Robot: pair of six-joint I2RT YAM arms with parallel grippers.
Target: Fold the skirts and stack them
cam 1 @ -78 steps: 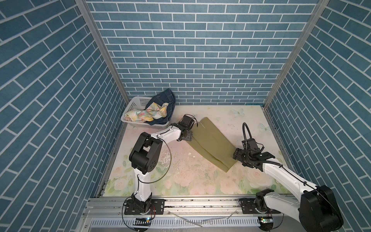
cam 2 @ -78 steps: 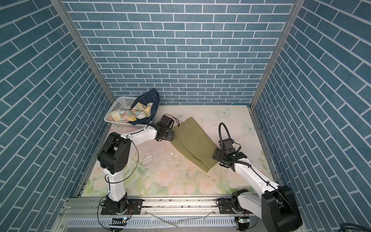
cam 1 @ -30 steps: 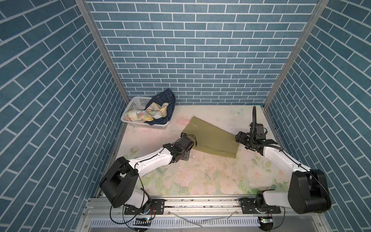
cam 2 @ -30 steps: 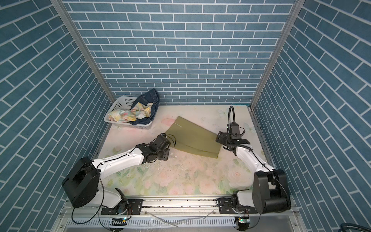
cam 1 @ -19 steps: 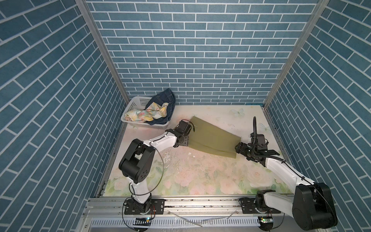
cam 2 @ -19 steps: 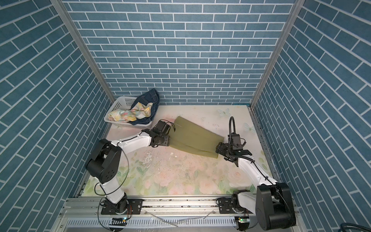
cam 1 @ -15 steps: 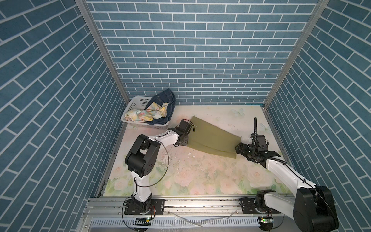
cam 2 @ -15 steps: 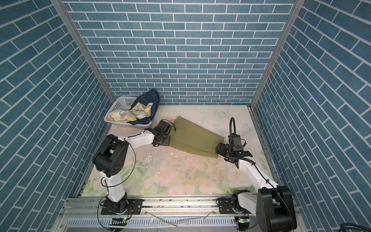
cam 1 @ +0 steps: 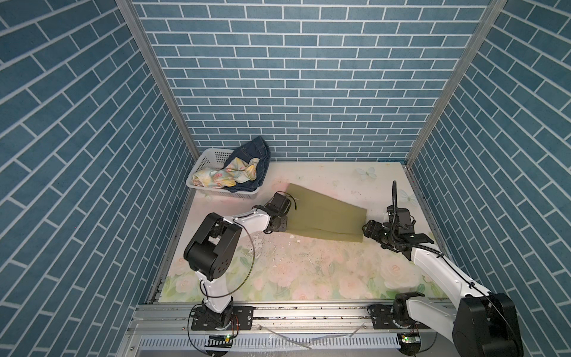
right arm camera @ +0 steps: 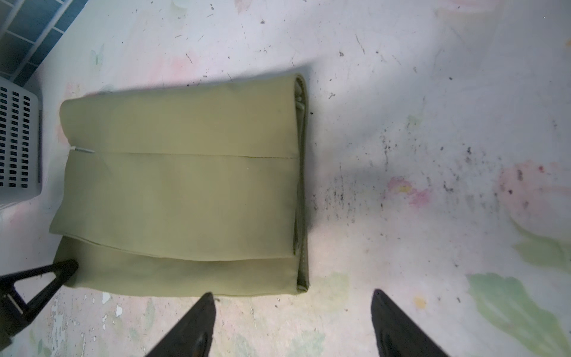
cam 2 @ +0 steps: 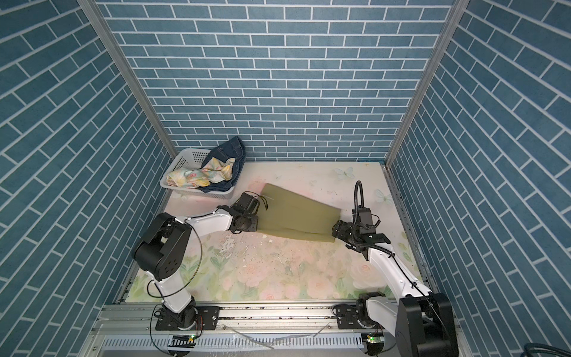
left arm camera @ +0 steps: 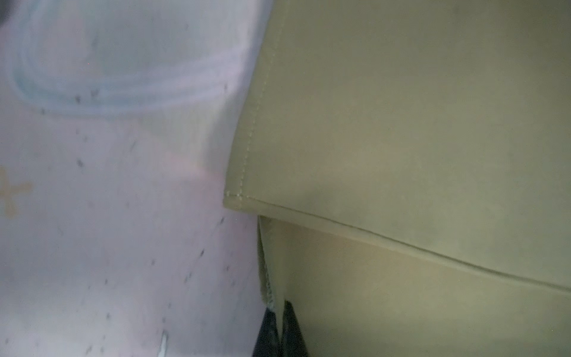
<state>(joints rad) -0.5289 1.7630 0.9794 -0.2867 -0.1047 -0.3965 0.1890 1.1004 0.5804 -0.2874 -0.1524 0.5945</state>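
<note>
Showed an olive skirt (cam 1: 324,216) folded flat on the floral table (cam 1: 309,269), toward the back in both top views. Found a floral skirt (cam 1: 222,176) and a denim skirt (cam 1: 253,151) heaped in a white basket (cam 1: 213,154) at the back left corner, with the denim draped over the far rim. Saw the left arm (cam 1: 247,221) doubled up at a raised elbow near its base, then running low and forward to the olive skirt's near left corner. Caught the left gripper (left arm camera: 279,327) there in the left wrist view, fingers (left arm camera: 293,330) pressed together and pinching a thin edge of the cloth's lower layer. Saw the right arm (cam 1: 432,262) stretched long and low from the near right rail, angled back toward the olive skirt's near right corner. Found the right gripper (right arm camera: 293,293) just off that corner, fingers (right arm camera: 197,327) spread wide over bare table, gripping nothing, with the corner lying just ahead of the tips.
</note>
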